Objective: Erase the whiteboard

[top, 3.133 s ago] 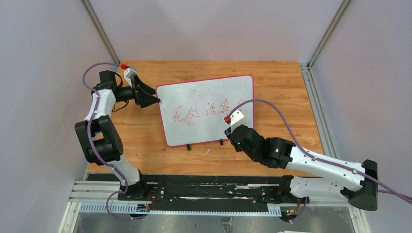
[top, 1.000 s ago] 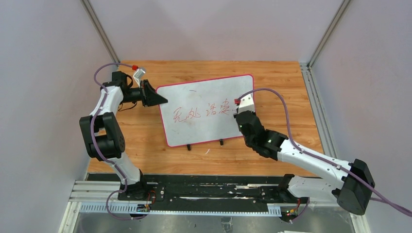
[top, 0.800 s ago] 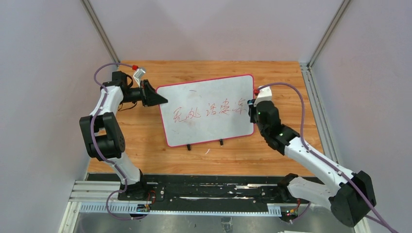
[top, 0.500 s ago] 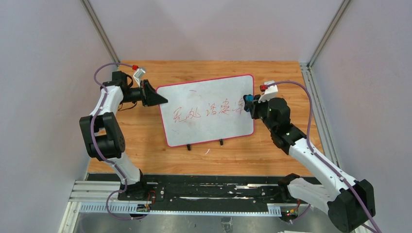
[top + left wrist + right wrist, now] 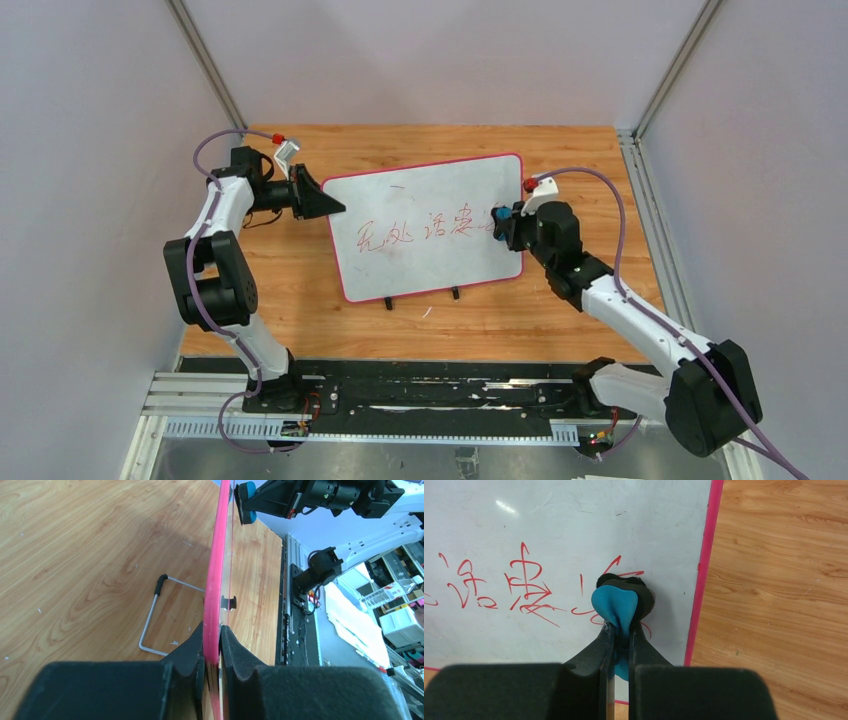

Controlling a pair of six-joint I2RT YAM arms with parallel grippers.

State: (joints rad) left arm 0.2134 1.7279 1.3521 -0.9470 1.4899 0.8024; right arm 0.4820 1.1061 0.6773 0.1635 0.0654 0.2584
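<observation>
The pink-framed whiteboard (image 5: pixel 430 185) stands tilted on the wooden table, with a row of red writing (image 5: pixel 410 228) across its middle. My left gripper (image 5: pixel 325 207) is shut on the board's left edge; in the left wrist view the pink frame (image 5: pixel 216 575) runs straight between the pads (image 5: pixel 192 647). My right gripper (image 5: pixel 503 225) is shut on a blue eraser (image 5: pixel 615 606). The eraser's dark face presses on the whiteboard (image 5: pixel 549 530) at the right end of the red writing (image 5: pixel 526 580), close to the right frame.
The board's wire stand (image 5: pixel 152 615) rests on the table behind it, and two small black feet (image 5: pixel 388 301) show at its lower edge. A black rail (image 5: pixel 420 395) runs along the near table edge. Grey walls and metal posts (image 5: pixel 210 65) enclose the table.
My right gripper carried the eraser from the board's lower right up to its right edge, then a little back left onto the last character. The left gripper has closed on the board's left edge.
</observation>
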